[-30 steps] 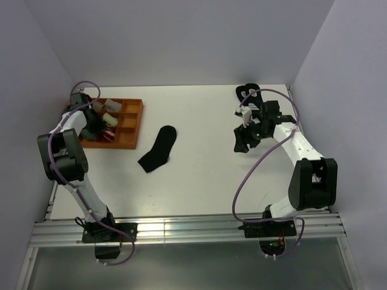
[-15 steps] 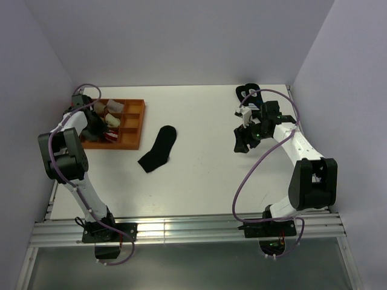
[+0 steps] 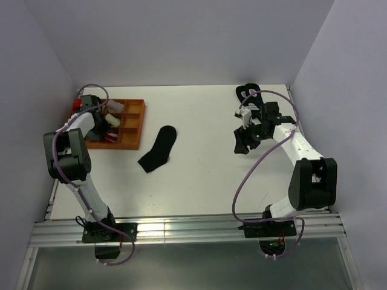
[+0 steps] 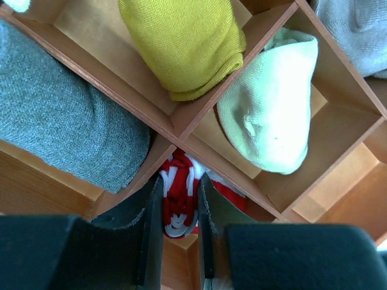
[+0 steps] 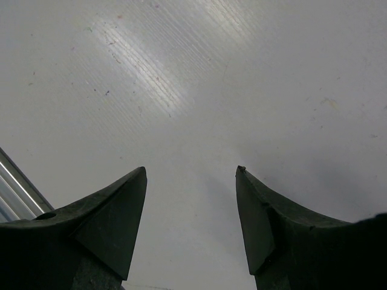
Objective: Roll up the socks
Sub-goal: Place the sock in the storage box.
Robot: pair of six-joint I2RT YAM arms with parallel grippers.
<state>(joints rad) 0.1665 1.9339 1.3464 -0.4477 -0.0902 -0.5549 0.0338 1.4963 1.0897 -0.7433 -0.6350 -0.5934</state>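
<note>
Just lowered a little over the orange wooden tray [image 3: 138,130]: left fingers [image 4: 179,211], clenched on the red-and-white striped fabric sock [image 4: 181,178], above a tray slot. Maybe going in, maybe coming out; cannot tell which. Barely moved: right fingers [image 5: 190,211], spread wide, holding nothing, over the white bench [image 3: 199,181] at 3 o'clock. Flat and not rolled yet, near the bench middle: plain black fabric sock [image 3: 158,148]. Counted: one striped sock, one black sock, one tray, one yellow sock bundle [image 4: 181,42], one white sock bundle [image 4: 269,115], two grey sock bundles [image 4: 60,127].
</note>
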